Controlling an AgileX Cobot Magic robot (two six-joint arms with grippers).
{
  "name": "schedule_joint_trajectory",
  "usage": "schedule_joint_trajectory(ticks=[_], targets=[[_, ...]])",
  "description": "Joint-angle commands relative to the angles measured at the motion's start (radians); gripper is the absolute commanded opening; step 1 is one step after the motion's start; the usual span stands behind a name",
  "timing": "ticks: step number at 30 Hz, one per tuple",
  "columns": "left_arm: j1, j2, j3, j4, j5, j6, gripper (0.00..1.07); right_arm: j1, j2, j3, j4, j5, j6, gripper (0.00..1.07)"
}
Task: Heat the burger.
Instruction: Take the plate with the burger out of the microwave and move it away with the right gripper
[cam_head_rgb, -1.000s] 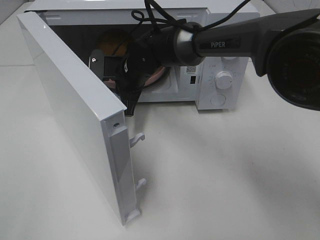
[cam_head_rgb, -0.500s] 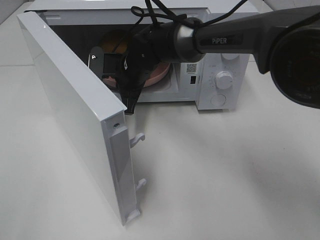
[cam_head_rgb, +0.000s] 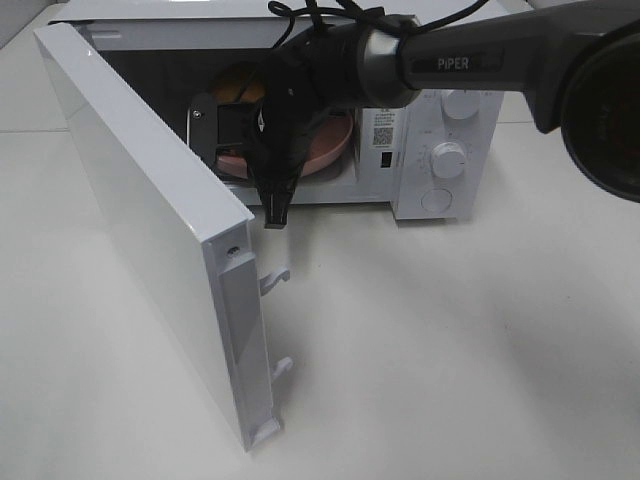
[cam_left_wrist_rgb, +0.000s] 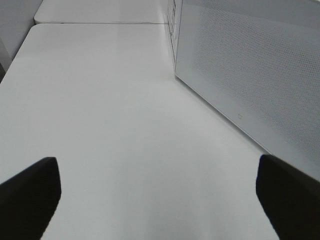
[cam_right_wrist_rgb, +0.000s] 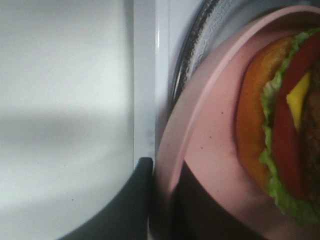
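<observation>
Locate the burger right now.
The burger sits on the pink plate in the open microwave, mostly hidden behind the right gripper shut on the plate's rim.

The right gripper (cam_head_rgb: 275, 215) has shifted a little to the right at about the same height, its jaws closing on the rim of the pink plate (cam_head_rgb: 335, 150). The plate has slid forward, the burger (cam_head_rgb: 240, 85) now showing more behind the arm.

A lab-style test setup staged as a kitchen: a white microwave (cam_head_rgb: 440, 150) with its door (cam_head_rgb: 150, 220) open sits alone on a bare white counter (cam_head_rgb: 450, 350), with a cabled robot arm (cam_head_rgb: 480, 60) overhead.
</observation>
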Motion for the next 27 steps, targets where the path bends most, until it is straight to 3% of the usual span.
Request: schedule_joint_trajectory(ticks=[1, 14, 27], targets=[[0.001, -0.013, 0.001, -0.003, 0.0, -0.008, 0.98, -0.002, -0.02, 0.012, 0.021, 0.042, -0.034, 0.0], [0.001, -0.013, 0.001, -0.003, 0.0, -0.008, 0.98, -0.017, -0.168, 0.267, 0.017, -0.144, -0.134, 0.0], [0.001, -0.013, 0.001, -0.003, 0.0, -0.008, 0.98, -0.017, -0.259, 0.428, 0.02, -0.277, -0.2, 0.0]])
